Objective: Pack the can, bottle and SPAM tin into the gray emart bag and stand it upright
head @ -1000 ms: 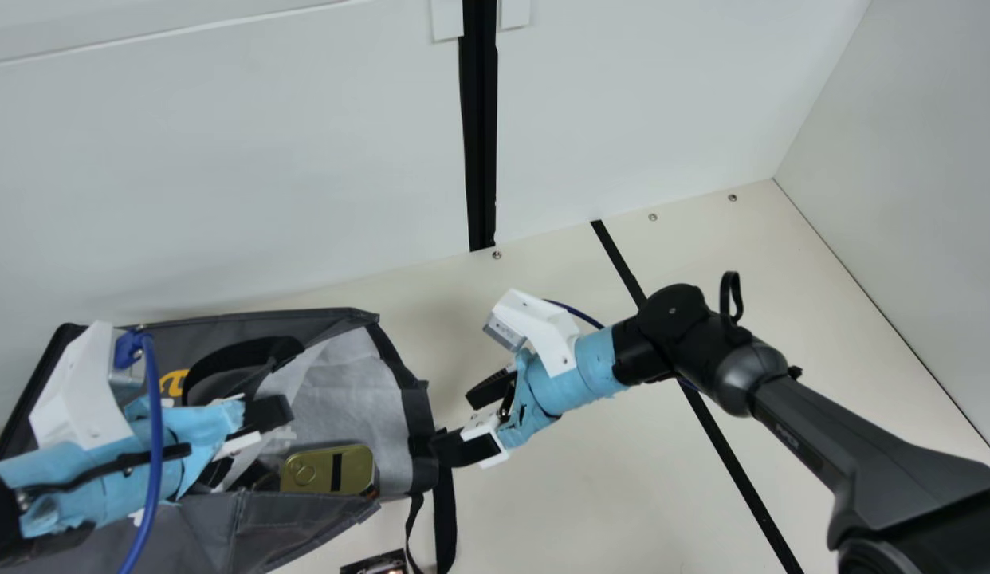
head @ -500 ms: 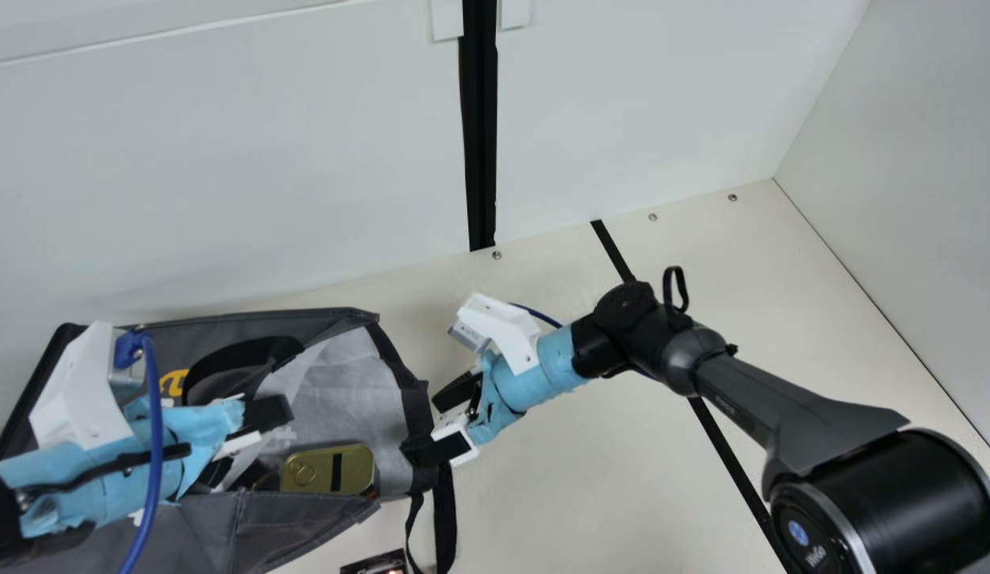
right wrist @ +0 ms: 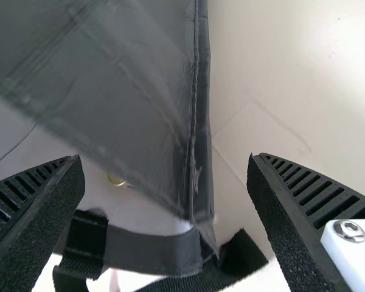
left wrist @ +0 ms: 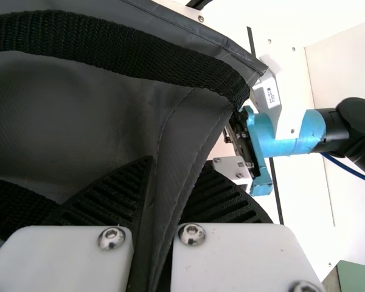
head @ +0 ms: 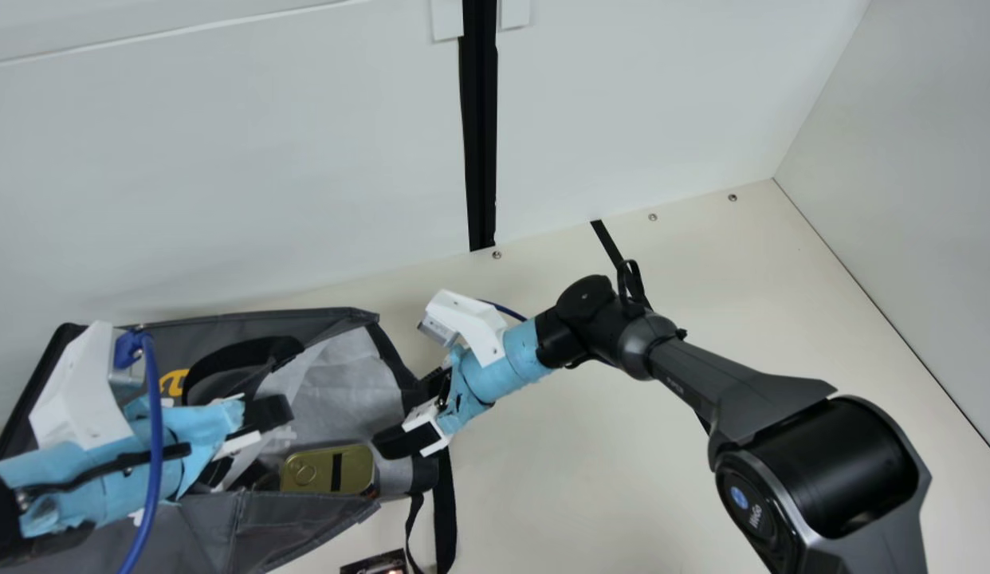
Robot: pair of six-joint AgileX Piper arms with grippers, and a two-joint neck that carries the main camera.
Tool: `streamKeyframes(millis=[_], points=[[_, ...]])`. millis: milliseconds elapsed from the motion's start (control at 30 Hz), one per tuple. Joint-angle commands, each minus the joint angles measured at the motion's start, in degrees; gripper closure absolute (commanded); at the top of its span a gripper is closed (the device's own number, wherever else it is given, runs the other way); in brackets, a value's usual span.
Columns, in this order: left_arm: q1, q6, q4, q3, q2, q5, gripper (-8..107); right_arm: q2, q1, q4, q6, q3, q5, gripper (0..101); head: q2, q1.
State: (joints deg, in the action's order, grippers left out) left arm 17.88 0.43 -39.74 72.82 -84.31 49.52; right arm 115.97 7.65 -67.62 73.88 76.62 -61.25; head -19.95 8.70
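Observation:
The gray bag (head: 288, 522) lies on the table at the main view's left, its pale lining showing. Inside, by its lower edge, rests a gold tin (head: 329, 469). Over the bag is my left gripper (head: 264, 414); in the left wrist view the left gripper (left wrist: 161, 201) is shut on a fold of the bag's fabric (left wrist: 182, 146). My right gripper (head: 401, 414) stands open at the bag's right rim. In the right wrist view a gray bag edge (right wrist: 198, 121) runs between the spread fingers of the right gripper (right wrist: 165, 167). The bag hides whatever else it holds.
Black straps (head: 445, 510) hang from the bag's right end. A small dark printed item (head: 375, 563) lies at the main view's bottom edge. White walls (head: 224, 175) rise behind the table (head: 575, 478), and a black line crosses the tabletop on the right.
My right arm has moved left, bringing its open gripper from just outside the bag's right rim to over it. My left arm and the bag look unchanged.

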Motion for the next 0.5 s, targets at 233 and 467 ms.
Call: streamKeyframes(millis=[233,467], points=[[0.0,0.0,0.0,0.0,0.0,0.0,107,2.4,1.1,-0.7,-0.2,2.1,-0.2,26,0.0,1.3],[0.0,0.0,0.0,0.0,0.0,0.0,107,3.2,1.0,-1.3,-0.4,2.8,-1.2,73,0.0,1.3]])
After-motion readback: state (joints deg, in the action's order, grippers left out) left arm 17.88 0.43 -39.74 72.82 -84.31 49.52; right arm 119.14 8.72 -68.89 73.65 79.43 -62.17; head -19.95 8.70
